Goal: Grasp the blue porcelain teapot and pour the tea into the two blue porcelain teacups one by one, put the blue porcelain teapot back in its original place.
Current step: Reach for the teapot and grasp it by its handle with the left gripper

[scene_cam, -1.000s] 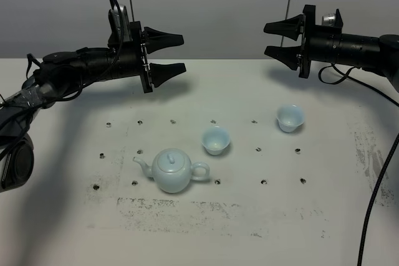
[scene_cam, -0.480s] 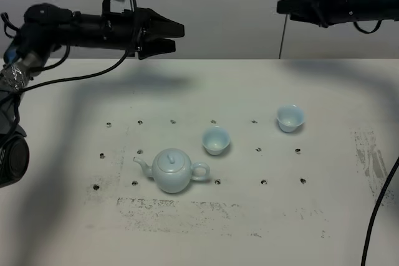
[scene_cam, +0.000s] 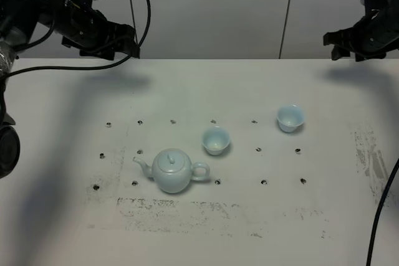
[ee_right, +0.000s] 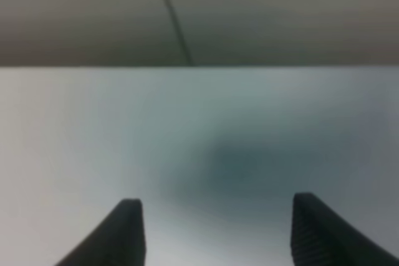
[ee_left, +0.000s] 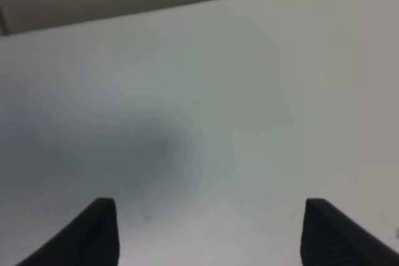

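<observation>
Well below both of my grippers and clear of them, the blue porcelain teapot stands upright on the white table. Its lid is on, its spout is turned toward my left arm's side and its loop handle toward my right arm's side. Nothing of mine touches it.

My left gripper hangs high over the table's far edge, close to the grey wall. From those jaws the teapot lies downward and across toward my right side. The jaws are spread wide with nothing between them. In the left wrist view my left fingertips frame only bare tabletop and a soft shadow.

My right gripper hangs high at the opposite far corner, well apart from the left one, its jaws spread less wide, and empty. My right fingertips frame bare table, and the wall beyond it.

The first teacup sits just beside the teapot's handle, on the side nearer my right jaws, not touching it. The second teacup stands farther toward my right gripper, below it and well apart. Both cups are upright. Rows of small dark dots mark the table around the teapot.
</observation>
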You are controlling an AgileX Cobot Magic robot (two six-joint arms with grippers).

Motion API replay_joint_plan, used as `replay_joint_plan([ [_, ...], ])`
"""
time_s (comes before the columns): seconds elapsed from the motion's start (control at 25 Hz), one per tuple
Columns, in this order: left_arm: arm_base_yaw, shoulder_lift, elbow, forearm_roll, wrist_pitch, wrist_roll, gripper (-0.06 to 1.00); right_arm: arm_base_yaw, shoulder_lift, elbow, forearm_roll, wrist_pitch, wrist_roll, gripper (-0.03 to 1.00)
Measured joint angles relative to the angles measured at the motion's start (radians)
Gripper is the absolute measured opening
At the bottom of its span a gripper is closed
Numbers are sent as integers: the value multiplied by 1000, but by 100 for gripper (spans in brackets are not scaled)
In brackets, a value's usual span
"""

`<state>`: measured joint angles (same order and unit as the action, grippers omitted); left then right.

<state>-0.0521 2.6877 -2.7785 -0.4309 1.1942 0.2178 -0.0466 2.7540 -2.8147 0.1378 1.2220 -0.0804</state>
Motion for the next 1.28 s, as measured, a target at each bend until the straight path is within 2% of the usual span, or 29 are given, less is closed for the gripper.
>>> replay_joint_plan([
  [0.16, 0, -100, 134, 113, 0, -4, 63, -27, -119, 217, -90, -3, 25, 52],
  [0.32, -20, -200, 319, 344, -1, 14, 61, -47, -285, 535, -217, -3, 28, 52],
  [0.4, -31, -242, 369, 412, -1, -11, 61, -47, -354, 642, -280, 0, 32, 52],
  [0.6, -39, -348, 397, 431, 0, -33, 58, -47, -498, 830, -302, -2, 50, 51],
  [0.68, -39, -405, 447, 438, 0, -40, 55, -47, -586, 922, -303, -6, 64, 51],
  [0.76, -39, -459, 537, 450, -22, -42, 51, -47, -677, 1044, -308, -55, 74, 49],
  [0.88, -39, -549, 733, 478, -131, -41, 47, -47, -810, 1210, -317, -172, 80, 49],
  [1.12, -39, -711, 1088, 485, -407, -29, 45, -47, -1032, 1460, -346, -284, 135, 48],
  [1.28, -39, -794, 1229, 490, -496, -18, 45, -47, -1175, 1611, -355, -346, 180, 48],
])
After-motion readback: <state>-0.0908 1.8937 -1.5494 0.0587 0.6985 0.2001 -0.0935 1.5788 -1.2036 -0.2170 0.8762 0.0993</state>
